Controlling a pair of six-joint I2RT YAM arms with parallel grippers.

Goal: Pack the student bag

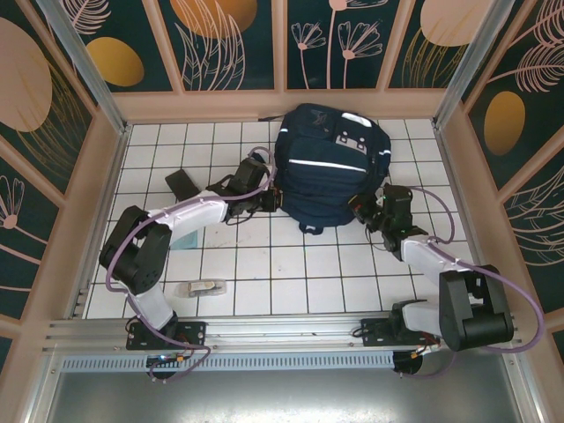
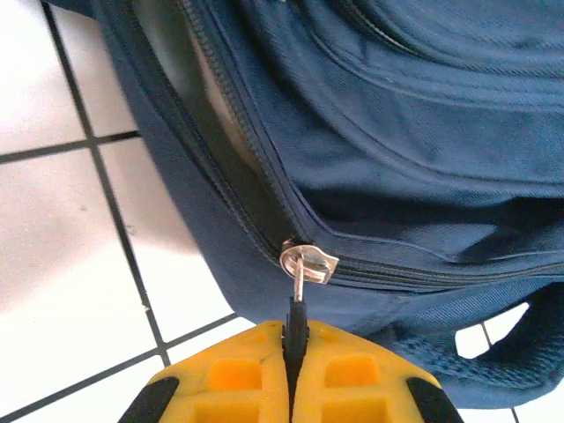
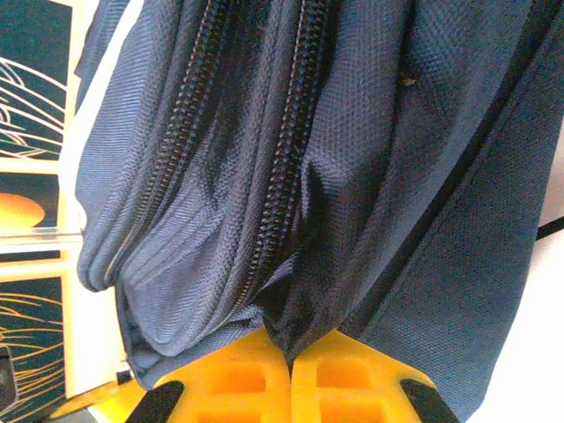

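Note:
The student bag (image 1: 330,163), a large navy backpack with white stripes, lies on the white tiled table at the back centre. My left gripper (image 1: 271,199) is at its left side. In the left wrist view its yellow fingers (image 2: 295,333) are shut on the black pull tab hanging from a silver zipper slider (image 2: 308,263); the zipper stands open to the left of the slider. My right gripper (image 1: 366,209) is at the bag's lower right side. It (image 3: 291,351) is shut on a pinched fold of the bag's navy fabric (image 3: 352,176) beside two zipper tracks.
A flat black object (image 1: 183,183) lies left of the bag. A small pale case (image 1: 204,287) rests near the front left, and a light blue item (image 1: 185,238) peeks out under the left arm. Wooden walls (image 1: 101,176) enclose the table on three sides.

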